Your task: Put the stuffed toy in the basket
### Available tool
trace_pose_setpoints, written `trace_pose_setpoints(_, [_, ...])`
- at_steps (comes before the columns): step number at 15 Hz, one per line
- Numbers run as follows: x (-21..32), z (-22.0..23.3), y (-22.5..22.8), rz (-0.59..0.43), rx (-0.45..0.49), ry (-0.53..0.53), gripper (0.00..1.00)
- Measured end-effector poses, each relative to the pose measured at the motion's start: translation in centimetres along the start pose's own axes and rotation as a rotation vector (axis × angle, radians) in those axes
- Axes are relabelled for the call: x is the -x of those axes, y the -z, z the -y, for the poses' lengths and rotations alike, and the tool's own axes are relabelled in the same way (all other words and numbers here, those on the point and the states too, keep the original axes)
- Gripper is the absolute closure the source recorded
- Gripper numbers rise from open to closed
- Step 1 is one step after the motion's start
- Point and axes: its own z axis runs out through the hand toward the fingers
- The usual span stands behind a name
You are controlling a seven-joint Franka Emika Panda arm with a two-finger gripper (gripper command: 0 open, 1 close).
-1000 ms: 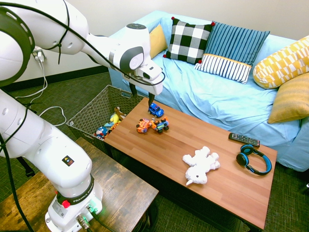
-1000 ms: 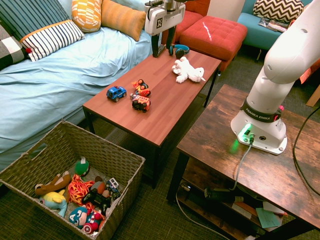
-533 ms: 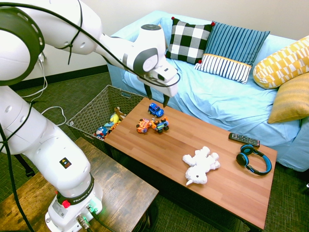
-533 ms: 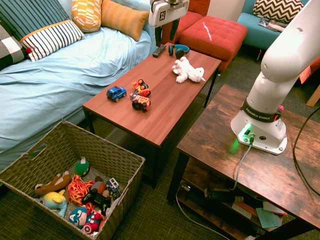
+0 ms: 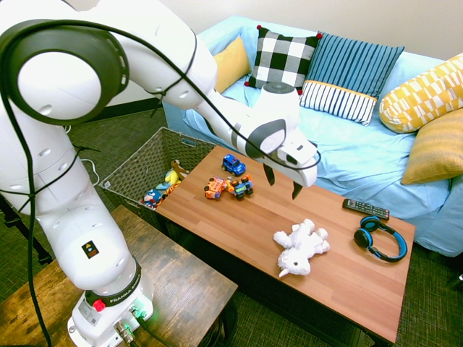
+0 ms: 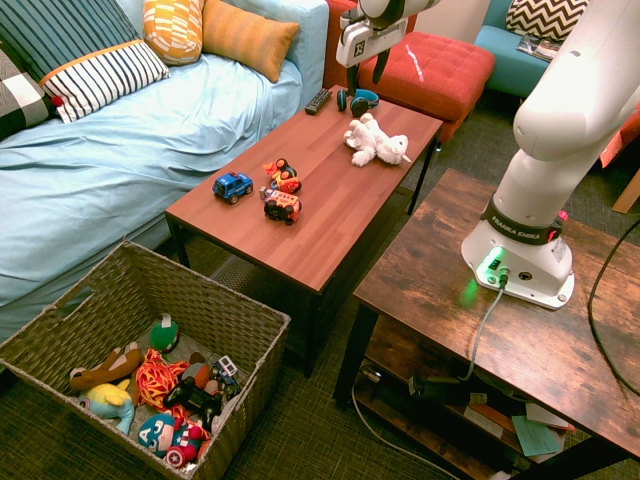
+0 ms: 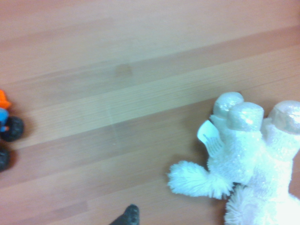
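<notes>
While the claw point(image 5: 283, 185) hovers open — the stuffed toy point(image 5: 300, 248) lies below, apart.

The arm point(image 5: 155, 50) rises behind and above the jaws, bends over at its big joint point(image 5: 61, 79), and slopes down to the wrist point(image 5: 271, 126), which sits just above them. Directly over the jaws is the white hand point(image 5: 300, 163), slightly tilted. The gripper point(image 5: 283, 185) points downward, its two dark fingers point(image 5: 297, 190) spread apart, with nothing between them. Both fingertips hang free in the air, touching nothing below.
</notes>
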Motion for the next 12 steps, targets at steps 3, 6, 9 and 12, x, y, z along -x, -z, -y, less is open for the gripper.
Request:
trace_pose_setpoints(3, [-1.7,-1.7,-4.7,0.006,0.026,-0.034,0.0])
trace_pose_setpoints(6, [-2.8,-3.0,-9.2,0.035,0.06,-0.072,0.0])
trace_pose_setpoints(9, [-3.7,-3.9,-12.4,0.051,0.083,-0.103,0.0])
trace_pose_setpoints(12, [-4.5,-5.3,-14.9,0.066,0.098,-0.131,0.0])
